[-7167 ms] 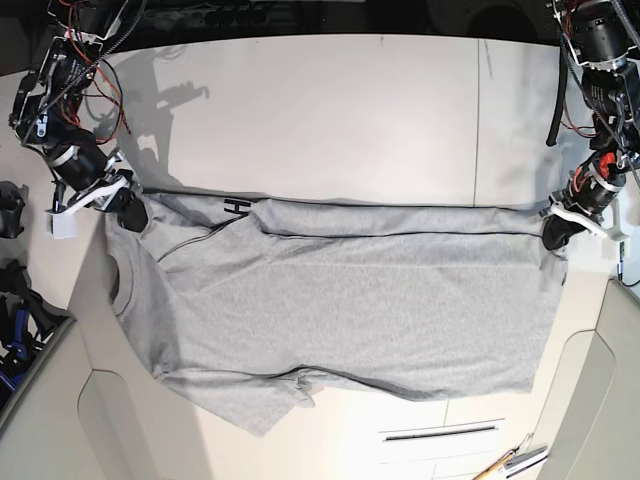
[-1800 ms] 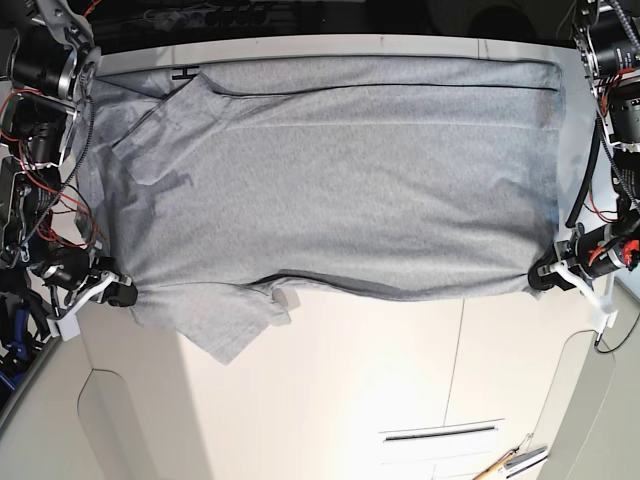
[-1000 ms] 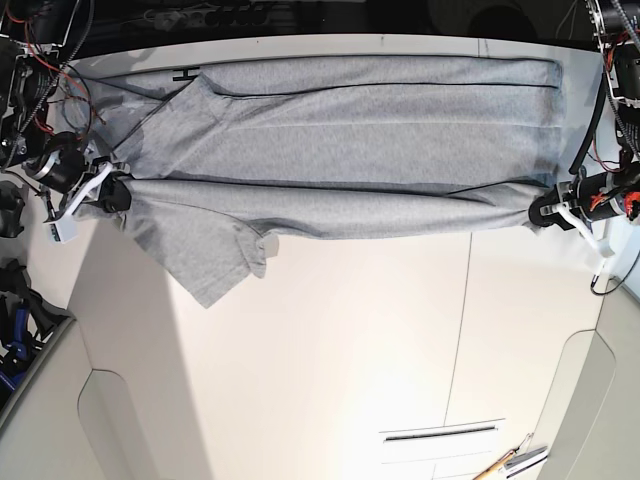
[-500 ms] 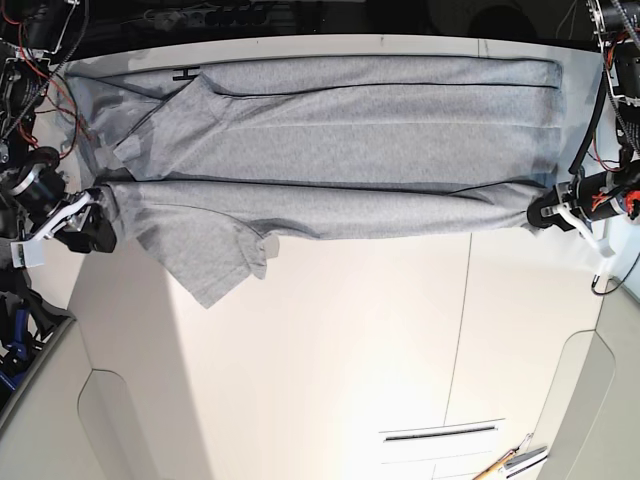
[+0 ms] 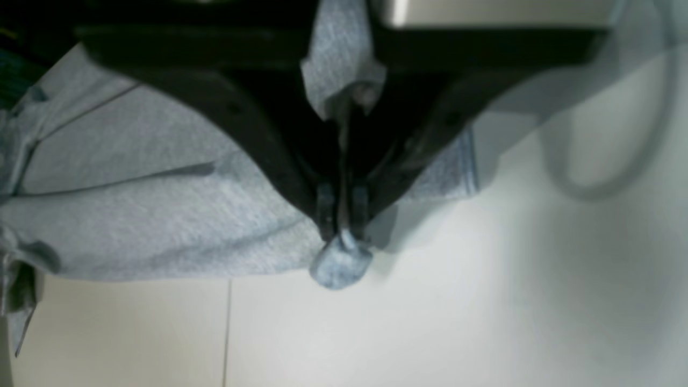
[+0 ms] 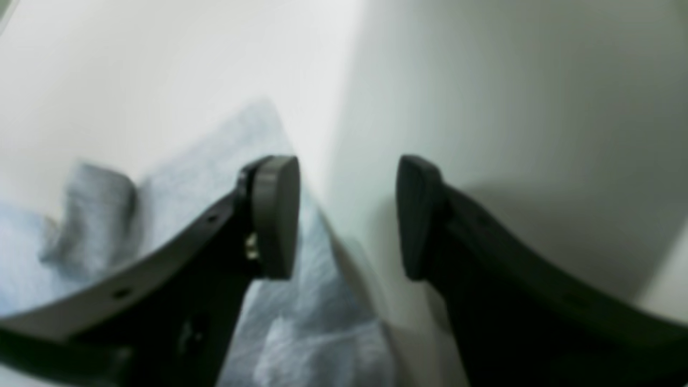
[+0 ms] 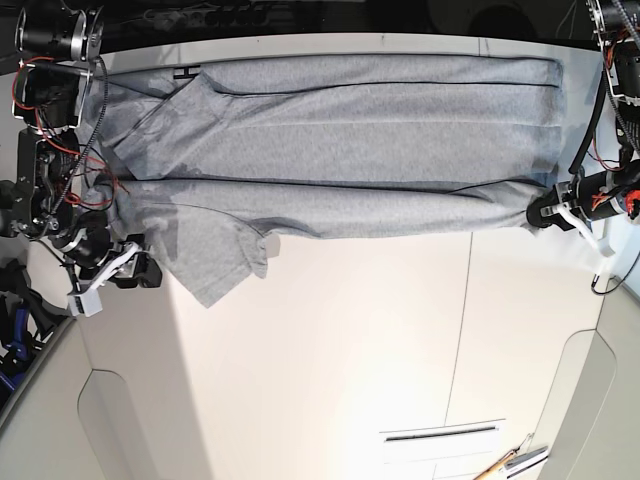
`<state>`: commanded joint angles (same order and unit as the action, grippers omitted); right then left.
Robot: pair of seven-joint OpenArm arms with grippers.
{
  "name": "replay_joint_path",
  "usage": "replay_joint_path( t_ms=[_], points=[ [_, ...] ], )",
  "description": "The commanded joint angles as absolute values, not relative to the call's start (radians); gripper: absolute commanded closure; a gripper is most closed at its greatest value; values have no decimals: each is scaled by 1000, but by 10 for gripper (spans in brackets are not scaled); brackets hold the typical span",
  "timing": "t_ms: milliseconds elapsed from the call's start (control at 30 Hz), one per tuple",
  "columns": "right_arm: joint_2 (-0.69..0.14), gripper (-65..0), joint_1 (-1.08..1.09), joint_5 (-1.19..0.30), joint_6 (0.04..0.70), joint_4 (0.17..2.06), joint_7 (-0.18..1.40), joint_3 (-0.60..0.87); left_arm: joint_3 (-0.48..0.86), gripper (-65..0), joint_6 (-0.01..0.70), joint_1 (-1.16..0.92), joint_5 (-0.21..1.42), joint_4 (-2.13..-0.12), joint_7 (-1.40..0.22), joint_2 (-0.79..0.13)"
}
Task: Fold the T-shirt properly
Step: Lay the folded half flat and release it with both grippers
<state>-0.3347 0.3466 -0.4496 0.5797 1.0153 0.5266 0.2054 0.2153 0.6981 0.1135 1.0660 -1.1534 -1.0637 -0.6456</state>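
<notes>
Grey cotton T-shirt (image 7: 350,160) spans the table's far side, partly folded; lifting now could skew it, since left gripper (image 5: 343,215) pinches its edge while right gripper (image 6: 349,220) gapes beside the cloth. Stray sleeve-like flap (image 7: 212,265) may crease if dragged.

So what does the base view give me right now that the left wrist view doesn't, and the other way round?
Only base: the right arm's open jaws beside the T-shirt, and pens.
Only left wrist: a close look at the bunched cloth poking out past the left arm's jaw tips.
Both: the T-shirt, pinched in the left arm's jaws.
</notes>
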Motion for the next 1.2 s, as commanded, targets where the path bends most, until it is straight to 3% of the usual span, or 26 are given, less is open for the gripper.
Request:
replay_joint_path(
  t_ms=[100, 300, 533, 600, 700, 933, 1200],
  points=[
    [-290, -344, 343, -393, 580, 1003, 527, 170, 215, 0, 698, 113, 1071, -1153, -1063, -646],
    [-203, -343, 334, -355, 581, 1002, 544, 167, 215, 0, 698, 113, 1081, -1153, -1064, -646],
    [-165, -337, 334, -358, 583, 1002, 600, 166, 215, 0, 698, 113, 1081, -1153, -1072, -646],
    [-166, -245, 335, -354, 583, 1002, 610, 166, 215, 0, 698, 113, 1081, -1153, -1075, -646],
    [-166, -16, 335, -339, 583, 1003, 618, 166, 215, 0, 698, 113, 1081, -1153, -1074, -646],
    [-166, 0, 329, -341, 583, 1069, 642, 166, 215, 0, 698, 113, 1090, -1154, -1075, -646],
    [-178, 0, 154, -411, 582, 1484, 737, 166, 216, 0, 698, 73, 1152, -1303, -1179, -687]
  ],
)
